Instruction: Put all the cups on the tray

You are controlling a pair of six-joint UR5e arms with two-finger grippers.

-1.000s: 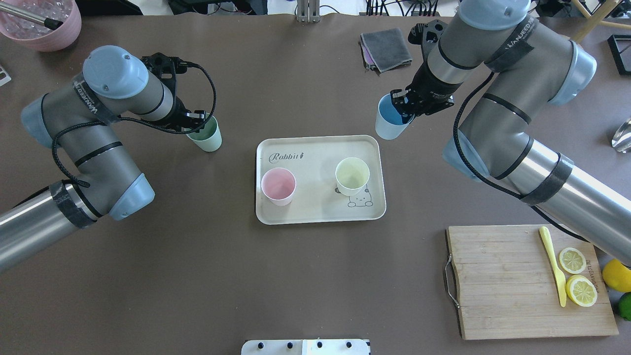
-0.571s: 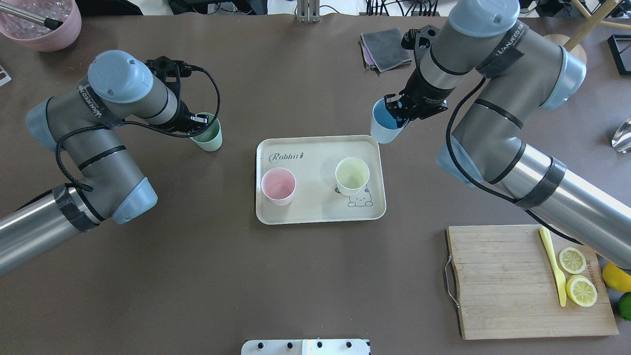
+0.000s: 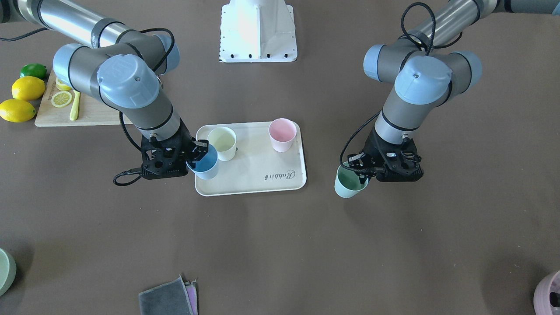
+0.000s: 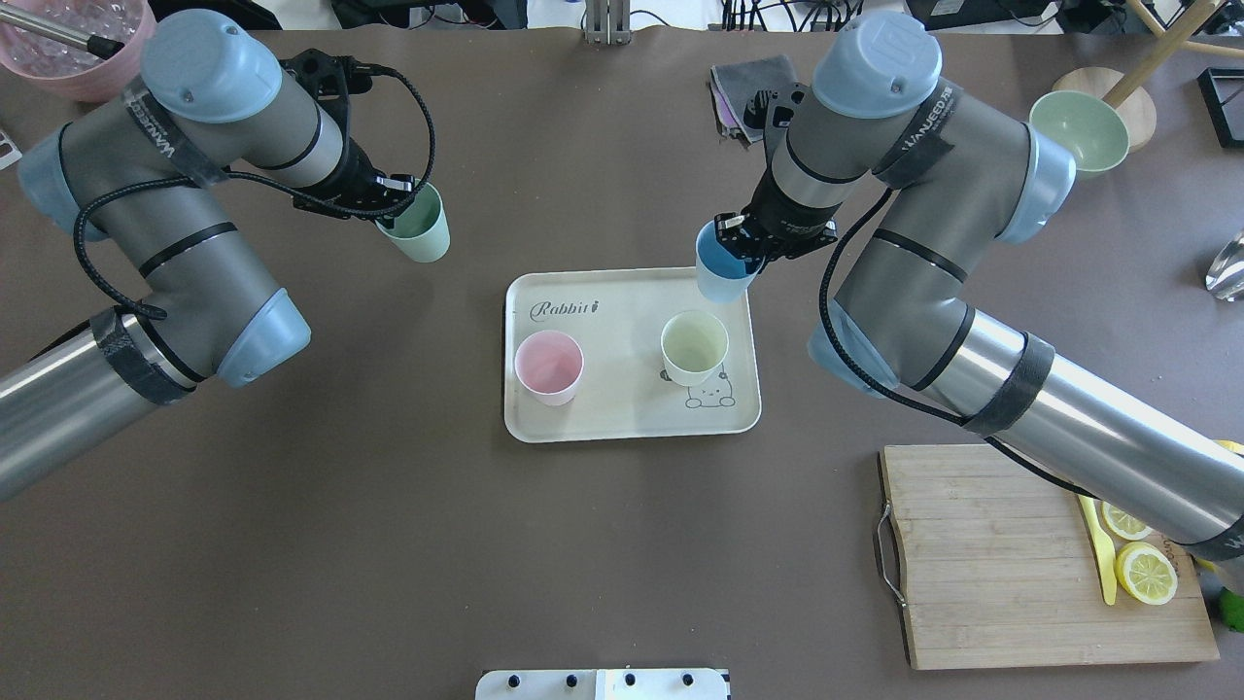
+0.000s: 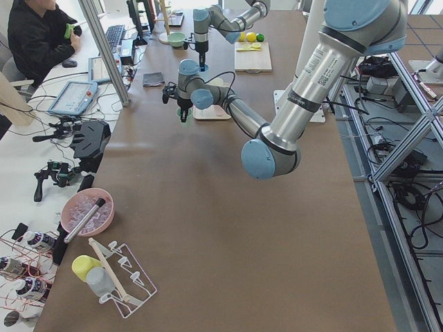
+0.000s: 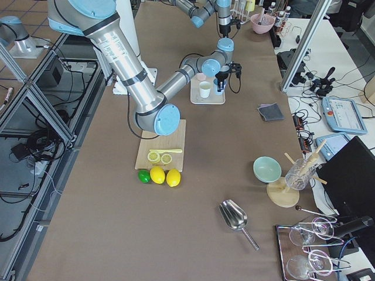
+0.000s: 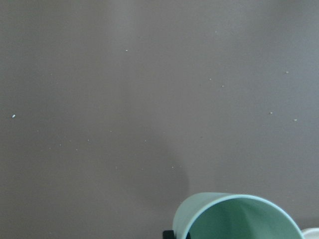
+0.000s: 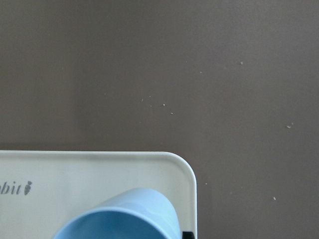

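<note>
The cream tray (image 4: 622, 321) with "Rabbit" script lies mid-table and holds the pink cup (image 4: 549, 367) and the pale yellow cup (image 4: 694, 346), both upright. My right gripper (image 4: 741, 243) is shut on the rim of the light blue cup (image 4: 724, 274) and holds it over the tray's far right corner; the right wrist view shows the cup (image 8: 124, 216) above the tray (image 8: 99, 174). My left gripper (image 4: 397, 202) is shut on the rim of the mint green cup (image 4: 420, 228), lifted off the table left of the tray. The left wrist view shows that cup (image 7: 239, 219) over bare table.
A wooden cutting board (image 4: 1011, 564) with lemon slices and a yellow knife lies at the near right. A grey cloth (image 4: 739, 87) and a pale-green bowl (image 4: 1079, 122) are at the far right. A mauve pot (image 4: 87, 58) stands at the far left corner.
My right gripper has carried the blue cup left, from beside the tray to over its far right corner. My left gripper has raised the mint cup and shifted it slightly.
</note>
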